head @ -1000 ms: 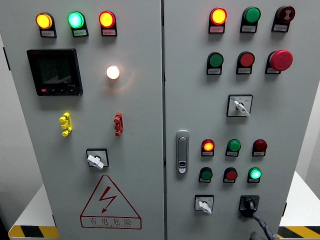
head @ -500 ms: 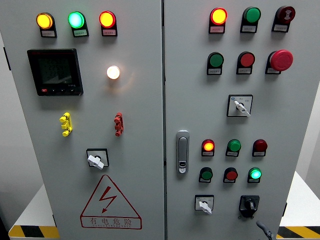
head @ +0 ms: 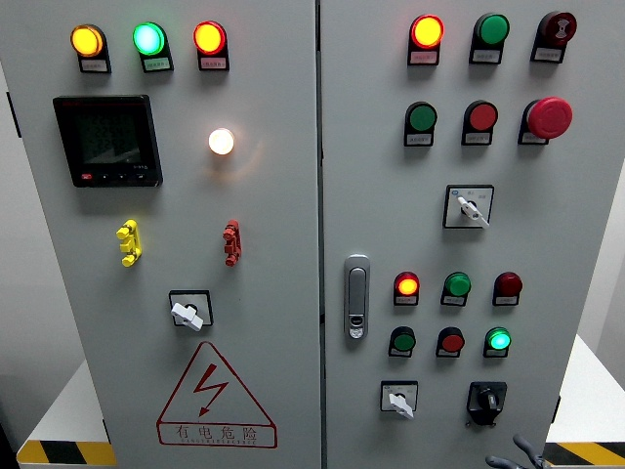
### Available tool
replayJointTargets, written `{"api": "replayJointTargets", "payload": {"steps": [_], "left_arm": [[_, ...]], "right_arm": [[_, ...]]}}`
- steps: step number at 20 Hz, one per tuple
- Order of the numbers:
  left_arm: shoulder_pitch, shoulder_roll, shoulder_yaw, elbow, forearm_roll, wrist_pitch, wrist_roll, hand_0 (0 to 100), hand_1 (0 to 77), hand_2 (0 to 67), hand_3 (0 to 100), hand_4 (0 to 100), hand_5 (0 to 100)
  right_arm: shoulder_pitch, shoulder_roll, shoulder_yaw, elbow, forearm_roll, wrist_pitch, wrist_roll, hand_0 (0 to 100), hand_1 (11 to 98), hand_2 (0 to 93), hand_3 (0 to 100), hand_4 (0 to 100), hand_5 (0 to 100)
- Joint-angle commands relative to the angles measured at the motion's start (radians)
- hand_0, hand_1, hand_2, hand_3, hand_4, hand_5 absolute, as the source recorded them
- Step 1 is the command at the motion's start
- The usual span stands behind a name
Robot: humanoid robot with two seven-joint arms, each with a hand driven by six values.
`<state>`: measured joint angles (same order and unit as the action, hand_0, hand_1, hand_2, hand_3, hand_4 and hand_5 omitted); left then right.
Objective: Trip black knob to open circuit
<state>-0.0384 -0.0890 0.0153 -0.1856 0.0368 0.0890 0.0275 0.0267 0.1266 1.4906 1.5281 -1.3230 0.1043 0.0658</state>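
A grey electrical cabinet (head: 273, 244) with two doors fills the head view. Only the tips of a dark robot hand (head: 510, 455) show at the bottom edge, right of centre; which arm it belongs to cannot be told. Too little of it shows to say whether it is spread or curled. It touches nothing and holds nothing.

The black knob (head: 485, 400) sits just above the hand and slightly left, on the right door's lowest row, its pointer roughly upright. A clear strip of grey panel lies between hand and knob, so nothing stands in the way.

Left of the knob, up and left from the hand, is a white-handled selector switch (head: 398, 400). Above the knob run two rows of three small lamps: the upper row has a lit red lamp (head: 406, 285), a green one and a dark red one; the lower row ends in a lit green lamp (head: 498, 339) directly above the knob. Further left, near the door seam, is a silver door latch (head: 356, 296).

Higher up are another white selector switch (head: 469, 206), a red mushroom stop button (head: 549, 116), and more round buttons and lamps in green and red to the top edge.

Far to the hand's left, on the other door, are a red lightning warning triangle (head: 215, 396), a third selector, a yellow tag (head: 128, 242) and a red tag (head: 231, 242), a glowing white lamp (head: 222, 142), a dark digital meter (head: 107, 140), and three lit lamps at top.
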Motion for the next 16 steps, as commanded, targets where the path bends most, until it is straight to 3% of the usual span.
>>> {"api": "replayJointTargets", "payload": {"steps": [1, 6, 8, 9, 16], "left_arm": [[0.0, 0.0, 0.0, 0.0, 0.0, 0.0, 0.0, 0, 0.0, 19.4, 26, 10, 9], [0.0, 0.0, 0.0, 0.0, 0.0, 0.0, 0.0, 0, 0.0, 19.4, 26, 10, 9], [0.0, 0.0, 0.0, 0.0, 0.0, 0.0, 0.0, 0, 0.0, 19.4, 26, 10, 9], [0.002, 0.0, 0.0, 0.0, 0.0, 0.0, 0.0, 0, 0.0, 19.4, 26, 10, 9], [0.0, -0.002, 0.0, 0.0, 0.0, 0.0, 0.0, 0, 0.0, 19.4, 26, 10, 9]], "right_arm": [[-0.019, -0.0008, 0.0, 0.018, -0.001, 0.0, 0.002, 100, 47.2, 3.9, 25, 18, 34], [-0.044, 0.0007, -0.001, 0.021, -0.002, 0.0, 0.02, 100, 46.9, 4.4, 23, 16, 32], [-0.056, 0.0099, -0.01, 0.038, -0.011, -0.002, 0.02, 100, 46.8, 4.6, 23, 16, 32], [-0.062, 0.0115, -0.013, 0.044, -0.028, -0.002, 0.02, 100, 46.8, 4.8, 22, 16, 32], [-0.083, 0.0115, -0.013, 0.083, -0.07, -0.002, 0.02, 100, 45.7, 5.1, 22, 15, 31]]}}
